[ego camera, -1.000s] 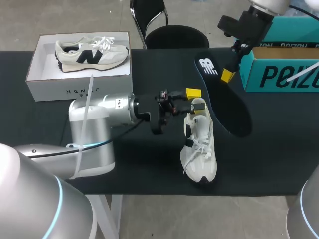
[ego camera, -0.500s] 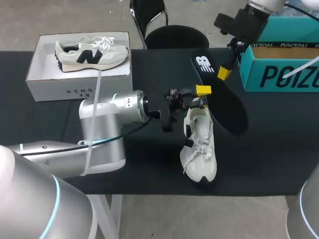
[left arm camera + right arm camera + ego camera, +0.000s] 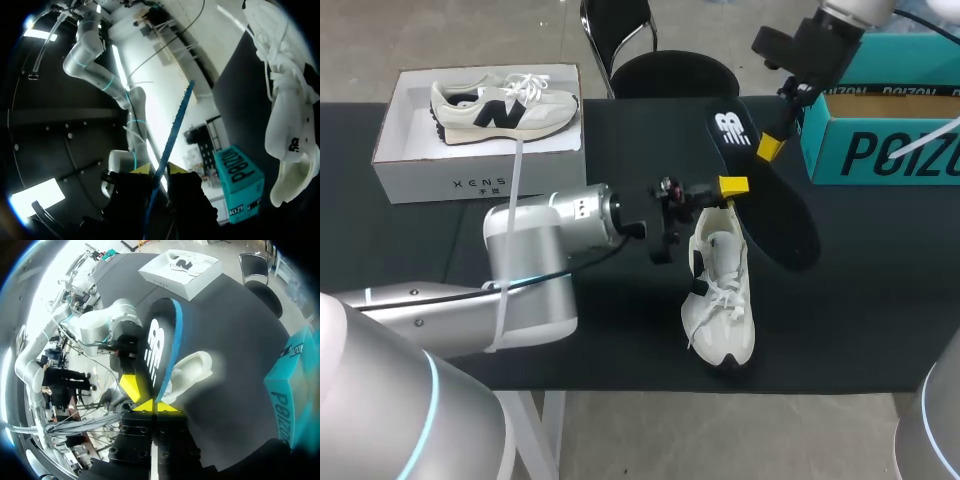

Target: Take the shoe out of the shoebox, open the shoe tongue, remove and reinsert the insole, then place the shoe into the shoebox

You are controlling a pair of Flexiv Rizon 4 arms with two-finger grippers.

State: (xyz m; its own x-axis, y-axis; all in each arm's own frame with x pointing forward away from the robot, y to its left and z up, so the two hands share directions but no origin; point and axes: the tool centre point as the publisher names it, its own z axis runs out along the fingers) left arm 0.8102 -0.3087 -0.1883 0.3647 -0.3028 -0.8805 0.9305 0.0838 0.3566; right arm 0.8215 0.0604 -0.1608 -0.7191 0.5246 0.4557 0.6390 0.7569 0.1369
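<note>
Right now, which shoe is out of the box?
The white shoe with black patches standing on the black table; the other shoe lies inside the white shoebox.

My round, shiny silver left arm [image 3: 525,265] has a thin light-blue ring [image 3: 436,392], a white strap [image 3: 506,262] and a black wire [image 3: 588,263]. My right arm [image 3: 820,40] ends in black. The fingers [image 3: 733,185] have bright yellow tips.

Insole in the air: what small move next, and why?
Probably the left claw should close on the insole, so that the right claw can let go: the insole is already between the left claw's fingers.
</note>
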